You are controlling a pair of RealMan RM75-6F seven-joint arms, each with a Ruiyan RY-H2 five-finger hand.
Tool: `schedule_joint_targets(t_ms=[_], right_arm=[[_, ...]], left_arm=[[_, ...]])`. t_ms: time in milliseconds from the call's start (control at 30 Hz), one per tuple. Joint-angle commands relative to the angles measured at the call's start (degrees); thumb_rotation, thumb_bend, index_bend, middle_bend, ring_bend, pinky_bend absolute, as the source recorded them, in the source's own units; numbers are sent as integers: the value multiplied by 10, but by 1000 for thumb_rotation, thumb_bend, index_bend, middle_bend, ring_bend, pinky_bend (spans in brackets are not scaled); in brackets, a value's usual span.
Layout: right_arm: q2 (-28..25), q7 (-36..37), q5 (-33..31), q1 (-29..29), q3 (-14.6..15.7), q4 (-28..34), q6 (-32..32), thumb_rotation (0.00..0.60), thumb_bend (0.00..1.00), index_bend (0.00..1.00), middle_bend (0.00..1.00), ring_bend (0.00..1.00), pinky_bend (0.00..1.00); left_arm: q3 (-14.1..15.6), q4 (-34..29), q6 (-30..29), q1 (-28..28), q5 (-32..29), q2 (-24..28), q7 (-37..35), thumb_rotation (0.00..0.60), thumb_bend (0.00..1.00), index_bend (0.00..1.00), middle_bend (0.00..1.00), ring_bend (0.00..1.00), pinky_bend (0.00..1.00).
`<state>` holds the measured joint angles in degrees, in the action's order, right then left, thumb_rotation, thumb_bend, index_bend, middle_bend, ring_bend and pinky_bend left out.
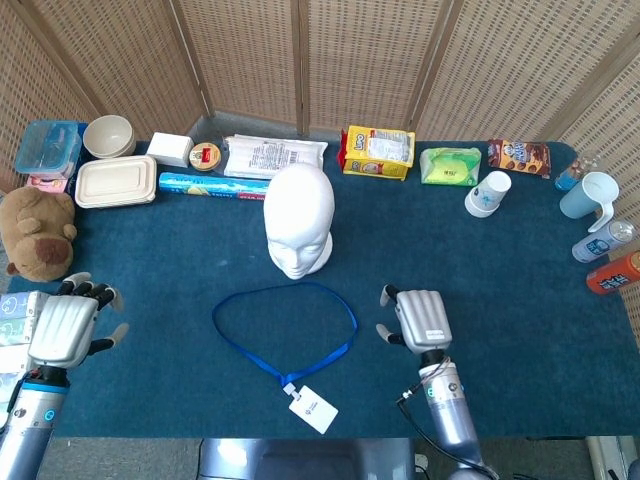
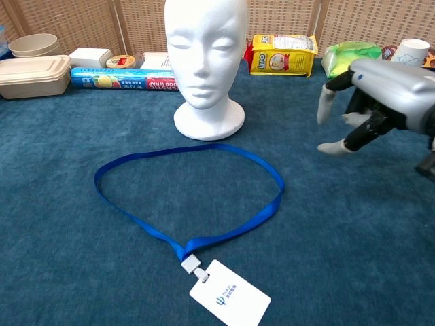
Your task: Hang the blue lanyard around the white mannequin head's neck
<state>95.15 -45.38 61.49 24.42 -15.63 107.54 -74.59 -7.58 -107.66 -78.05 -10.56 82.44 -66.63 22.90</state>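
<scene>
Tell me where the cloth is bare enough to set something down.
Bare cloth lies between the left hand and the blue lanyard, and beyond the right hand toward the cups. The back row behind the mannequin head is crowded.

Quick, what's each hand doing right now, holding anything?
Left hand: open, fingers apart, holding nothing.
Right hand: open, holding nothing, beside the blue lanyard without touching it.

chest view's right edge cuts off the right hand (image 2: 380,102)
</scene>
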Motion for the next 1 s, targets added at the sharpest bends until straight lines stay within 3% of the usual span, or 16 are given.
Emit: schedule_joint_targets(t_ms=[33,1000], right_arm=[[16,-14,-22,15,-6,-13,5,560,252,482,992,1000,1000],[139,-86,-180,132,-49,-150,10,559,253,482,992,1000,1000]], left_arm=[[0,-1,0,-2,-2,-1,2,600,225,526,503,409,207],[19,20,-13,2,-28,2,-24,600,224,527,503,409,207]])
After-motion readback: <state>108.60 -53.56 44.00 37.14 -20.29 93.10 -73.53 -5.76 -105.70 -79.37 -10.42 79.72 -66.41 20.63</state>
